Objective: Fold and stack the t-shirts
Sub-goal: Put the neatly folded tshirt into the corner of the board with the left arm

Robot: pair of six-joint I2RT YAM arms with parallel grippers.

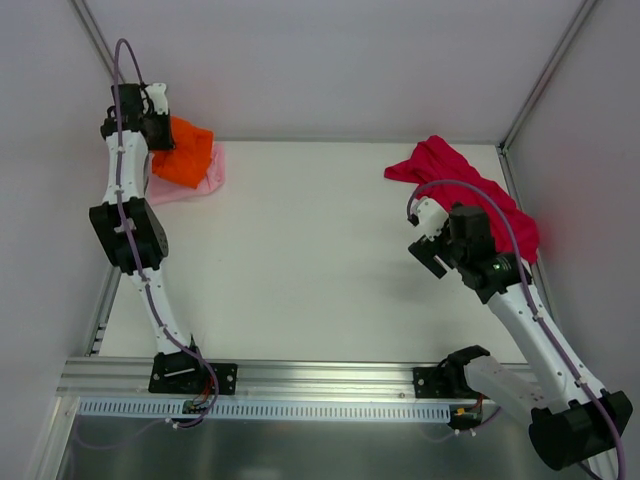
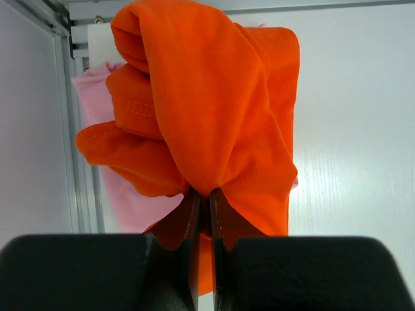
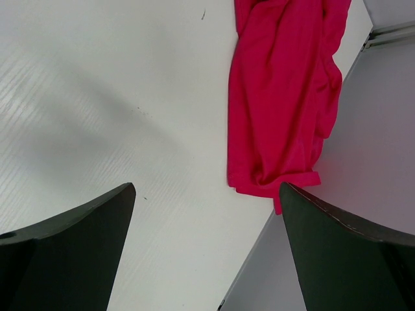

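My left gripper (image 1: 152,128) is at the far left corner, shut on a bunch of the orange t-shirt (image 1: 187,152). In the left wrist view the jaws (image 2: 207,195) pinch the crumpled orange t-shirt (image 2: 207,97), which hangs bunched over the light pink t-shirt (image 2: 130,201). The pink t-shirt (image 1: 205,183) lies on the table under the orange one. The magenta t-shirt (image 1: 470,185) lies crumpled along the right wall. My right gripper (image 1: 427,243) is open and empty, just left of it. In the right wrist view (image 3: 204,191) it hovers above bare table with the magenta t-shirt (image 3: 285,97) ahead.
White walls enclose the table on the left, back and right, with metal posts at the far left corner (image 1: 95,35) and the far right corner (image 1: 545,75). An aluminium rail (image 1: 320,385) runs along the near edge by the arm bases.
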